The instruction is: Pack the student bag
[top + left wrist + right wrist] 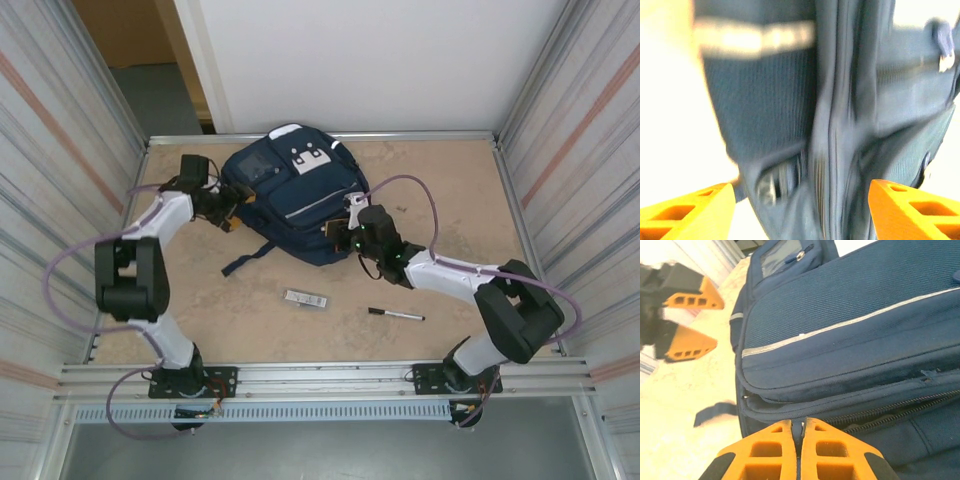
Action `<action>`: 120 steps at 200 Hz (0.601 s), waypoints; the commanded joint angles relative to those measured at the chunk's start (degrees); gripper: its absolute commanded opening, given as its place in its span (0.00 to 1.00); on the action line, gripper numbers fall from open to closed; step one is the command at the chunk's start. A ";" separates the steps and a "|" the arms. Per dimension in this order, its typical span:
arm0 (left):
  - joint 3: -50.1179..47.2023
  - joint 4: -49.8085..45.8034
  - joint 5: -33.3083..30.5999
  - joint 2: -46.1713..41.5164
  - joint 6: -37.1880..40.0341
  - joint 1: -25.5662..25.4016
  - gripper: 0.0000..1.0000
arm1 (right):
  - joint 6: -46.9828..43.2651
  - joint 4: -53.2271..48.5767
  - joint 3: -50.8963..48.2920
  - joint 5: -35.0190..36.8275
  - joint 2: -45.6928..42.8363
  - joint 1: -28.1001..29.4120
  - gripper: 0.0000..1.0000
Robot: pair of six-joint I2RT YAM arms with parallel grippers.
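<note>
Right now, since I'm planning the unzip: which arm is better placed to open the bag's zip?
Right, probably: the right gripper sits shut at the student bag's zip, while the left gripper hangs open beside the bag.

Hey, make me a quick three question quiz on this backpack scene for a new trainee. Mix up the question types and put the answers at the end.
1. True or false: the right gripper holds the black pen.
2. In the top view, what lies just left of the pen? A) a small pale rectangular item B) scissors C) a mug
3. One word: is the left gripper open or shut?

Key: 1 false, it is shut at the student bag by the zip. 2 A. 3 open.
</note>
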 commanded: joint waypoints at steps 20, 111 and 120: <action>-14.64 1.99 -9.66 -14.44 -10.29 -9.43 0.69 | -0.39 8.64 3.76 -4.20 2.91 3.22 0.00; -15.87 9.69 -22.69 -16.14 -18.14 -20.06 0.68 | -0.95 11.46 5.19 -5.91 6.71 8.40 0.00; -16.53 9.61 -23.07 -16.97 -18.64 -20.31 0.67 | -0.63 11.36 5.21 -6.06 7.04 8.33 0.00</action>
